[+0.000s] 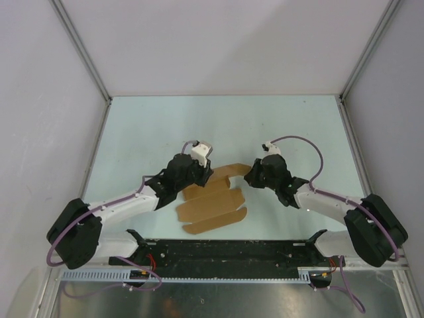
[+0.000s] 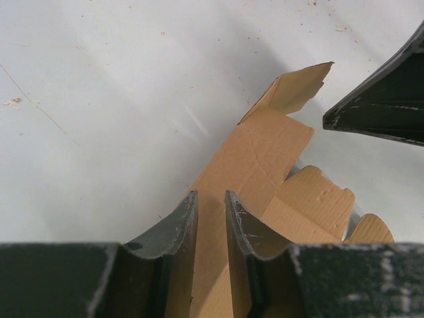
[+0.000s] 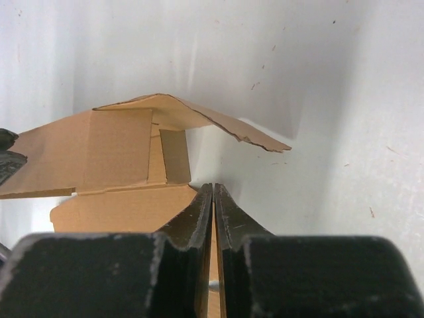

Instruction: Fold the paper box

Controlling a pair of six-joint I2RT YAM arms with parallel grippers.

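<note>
The right gripper (image 3: 212, 193) is shut and empty beside the paper box (image 3: 119, 159); the left gripper (image 2: 211, 199), fingers slightly spread, straddles a creased brown cardboard panel.

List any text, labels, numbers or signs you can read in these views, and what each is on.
No readable text in any view.
paper box: plain brown, no print on the faces that show.
left end effector: black fingers, no label visible.
right end effector: black fingers, no label visible.
Arm housings in the top view: too small to tell whether they carry any marking.
</note>
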